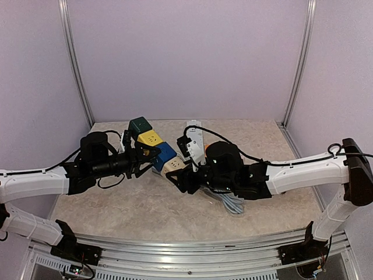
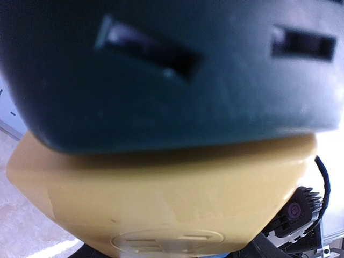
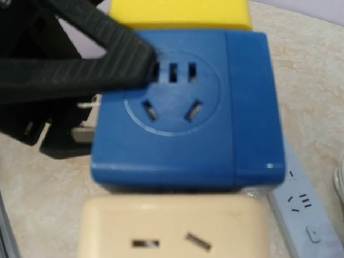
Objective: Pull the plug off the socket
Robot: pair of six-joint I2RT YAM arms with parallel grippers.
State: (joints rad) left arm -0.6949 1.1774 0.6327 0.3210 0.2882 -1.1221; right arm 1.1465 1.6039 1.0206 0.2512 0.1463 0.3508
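here the tabletop [image 1: 116, 204] is a beige, marbled slab with a matt finish. pale lilac walls [image 1: 186, 58] close it in on three sides, aluminium posts [image 1: 76, 64] stand in the two far corners, and a metal rail [image 1: 186, 245] runs along the near edge. at the centre of the top view four cube sockets sit end to end in a slanting row from upper left to lower right: green cube [image 1: 140, 124], yellow cube [image 1: 150, 138], blue cube [image 1: 165, 151], cream cube [image 1: 173, 165]. a white power strip [image 1: 194, 139] lies just right of the row. the left tool [image 1: 147, 158] is at the yellow and blue cubes, and in the right wrist view one of its black fingers [image 3: 97, 70] lies across the upper left of the blue cube's face. the right tool [image 1: 179, 177] is at the cream cube. i cannot tell whether either tool is spread or pinching a cube. grey cable [image 1: 230, 203] lies bundled under the right arm.
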